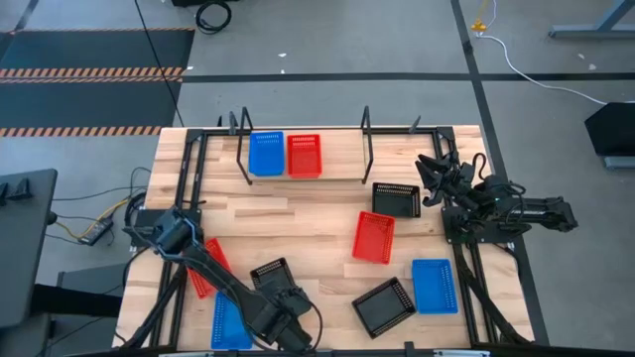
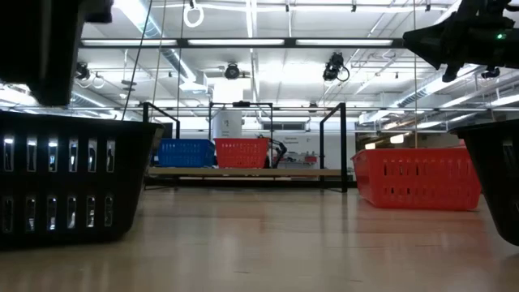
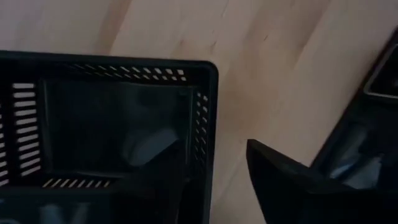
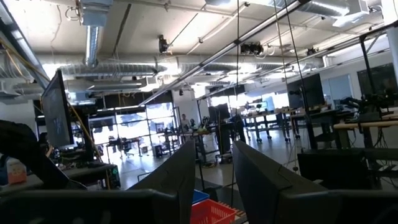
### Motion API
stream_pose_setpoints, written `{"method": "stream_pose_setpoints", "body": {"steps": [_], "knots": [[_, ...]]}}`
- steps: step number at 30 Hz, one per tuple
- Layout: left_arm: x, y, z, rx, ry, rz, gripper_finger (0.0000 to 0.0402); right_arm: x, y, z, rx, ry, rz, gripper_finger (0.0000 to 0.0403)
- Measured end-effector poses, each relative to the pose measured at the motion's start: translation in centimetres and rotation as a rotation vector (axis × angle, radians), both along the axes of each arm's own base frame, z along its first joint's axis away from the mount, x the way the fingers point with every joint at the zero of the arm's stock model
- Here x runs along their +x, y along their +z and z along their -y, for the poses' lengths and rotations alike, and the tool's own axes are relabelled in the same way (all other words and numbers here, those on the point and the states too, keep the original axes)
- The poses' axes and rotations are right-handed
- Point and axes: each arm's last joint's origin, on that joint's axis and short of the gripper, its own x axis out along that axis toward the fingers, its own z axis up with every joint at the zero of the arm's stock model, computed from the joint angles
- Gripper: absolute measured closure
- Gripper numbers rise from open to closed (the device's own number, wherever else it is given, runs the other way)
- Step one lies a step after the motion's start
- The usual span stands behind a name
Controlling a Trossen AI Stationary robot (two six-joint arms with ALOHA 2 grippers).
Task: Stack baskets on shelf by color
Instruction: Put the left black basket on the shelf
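The left pincer [image 1: 283, 309] hangs over the black basket [image 1: 273, 276] lying at the tabletop's near edge, far from the shelf [image 1: 337, 177], with its fingers spread: the left wrist view shows one finger [image 3: 292, 186] outside the basket's wall and the other above the inside of the tray, so the wall [image 3: 208, 137] sits between them but is not yet clamped. The right pincer [image 1: 429, 171] waits raised just beside the shelf's right upright, its fingers apart and holding nothing. On the shelf stand a blue basket [image 1: 265, 153] and a red basket [image 1: 305, 155], touching side by side, leaving the right third bare. The remaining trays lie scattered across the tabletop on the near side of the shelf: a second black basket [image 1: 397, 198] closest to it, a loose red basket [image 1: 374, 237] further out, and another black one [image 1: 383, 305] beside a blue one [image 1: 435, 286] near the front edge. The likely risk is a thin grip on a single perforated wall: the tray could tilt or slip during the lift, or swing into the red basket [image 1: 201, 268] and blue basket [image 1: 228, 322] lying right beside it. Those two are only partly covered by the left arm, and both can be seen lying flat, and the low view cuts off the nearest black trays at both edges.
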Motion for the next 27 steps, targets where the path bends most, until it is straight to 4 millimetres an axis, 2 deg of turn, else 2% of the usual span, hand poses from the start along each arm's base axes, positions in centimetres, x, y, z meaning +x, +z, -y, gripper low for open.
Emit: {"method": "stream_pose_setpoints", "body": {"steps": [5,9,14,21,27], "knots": [[0.3,-1.8,0.3,0.022,-0.006,-0.045,0.0184,0.0,0.0,0.0,0.000,0.000,0.000,0.0289],[0.7,-2.6,-0.1,0.056,-0.004,-0.042,0.0187,0.0,0.0,0.0,0.001,0.000,0.000,0.0289],[1.8,-3.3,-1.1,0.083,-0.024,-0.051,0.0251,0.0,0.0,0.0,0.001,0.000,0.000,0.0289],[3.7,-3.5,-3.5,0.132,-0.079,-0.024,0.0384,0.0,0.0,0.0,-0.006,-0.005,-0.011,0.0289],[5.7,-3.4,-6.7,0.169,-0.134,-0.028,0.0389,0.0,0.1,0.0,-0.023,-0.024,-0.010,0.0289]]}}
